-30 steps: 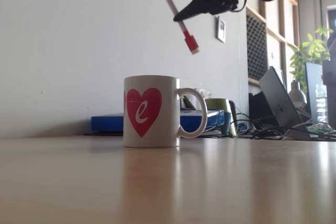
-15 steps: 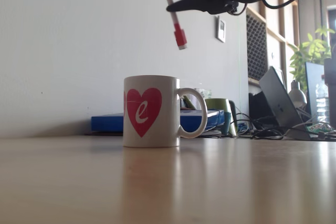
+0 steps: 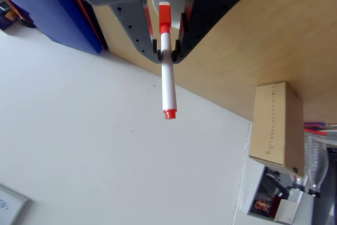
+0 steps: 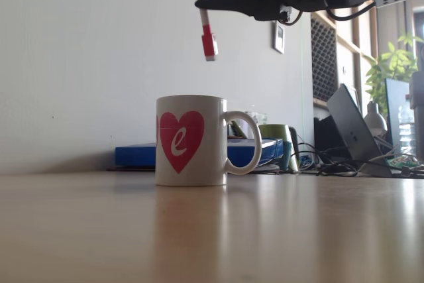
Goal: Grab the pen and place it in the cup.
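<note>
fixed: table-level, side-on | other: rides arm, looks along gripper | shared: pen [image 4: 203,11], cup [image 4: 192,140]

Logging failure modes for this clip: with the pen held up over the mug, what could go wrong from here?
1. The pen hangs tilted, cap end down, well above the mug; released from there it could strike the rim and bounce onto the table.
2. The gripper pinches the pen near its middle, so the long body could swing or slip.
3. Lowering off-centre could push the pen against the mug's rim and shove the mug.
</note>
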Robot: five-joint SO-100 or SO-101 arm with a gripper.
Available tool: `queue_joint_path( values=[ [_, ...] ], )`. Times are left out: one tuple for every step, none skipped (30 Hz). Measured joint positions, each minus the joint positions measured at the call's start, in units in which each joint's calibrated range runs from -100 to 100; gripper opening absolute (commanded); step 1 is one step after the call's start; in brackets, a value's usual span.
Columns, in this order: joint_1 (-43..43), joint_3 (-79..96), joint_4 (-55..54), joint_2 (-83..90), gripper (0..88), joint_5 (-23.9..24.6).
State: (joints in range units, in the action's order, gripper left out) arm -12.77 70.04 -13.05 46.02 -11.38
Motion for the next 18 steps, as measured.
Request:
queue_joint_path(
  values=[
    [-0.4,0.5,-0.8,0.0,1.2,0.0],
    [-0.9,0.9,-1.5,0.0,1.2,0.2],
    [-1.5,1.1,-2.3,0.0,1.2,0.0],
    [-2.1,1.2,-2.9,-0.3,1.2,0.0],
    [-2.1,1.2,-3.6,-0.7,1.2,0.0],
    [-2.1,1.2,-4.4,-1.3,1.2,0.0],
    [-1.8,1.2,-5.3,-2.2,1.2,0.0],
    [-1.7,1.2,-6.2,-3.2,1.2,0.1],
    [-1.8,1.2,-7.1,-4.2,1.2,0.1],
    [-2.1,1.2,-8.1,-5.3,1.2,0.1],
    [-2.4,1.2,-9.0,-6.7,1.2,0.1],
    [-2.4,1.2,-9.7,-7.8,1.2,0.1],
    [-2.4,1.2,-10.7,-9.0,1.2,0.1],
    [-2.3,1.2,-11.7,-10.1,1.2,0.1],
    [-2.2,1.2,-12.5,-11.1,1.2,0.1],
    [-2.1,1.2,-13.1,-12.0,1.2,0.1],
    [-2.2,1.2,-13.6,-12.9,1.2,0.1],
    [-2.3,1.2,-13.9,-13.6,1.2,0.1]
  ],
)
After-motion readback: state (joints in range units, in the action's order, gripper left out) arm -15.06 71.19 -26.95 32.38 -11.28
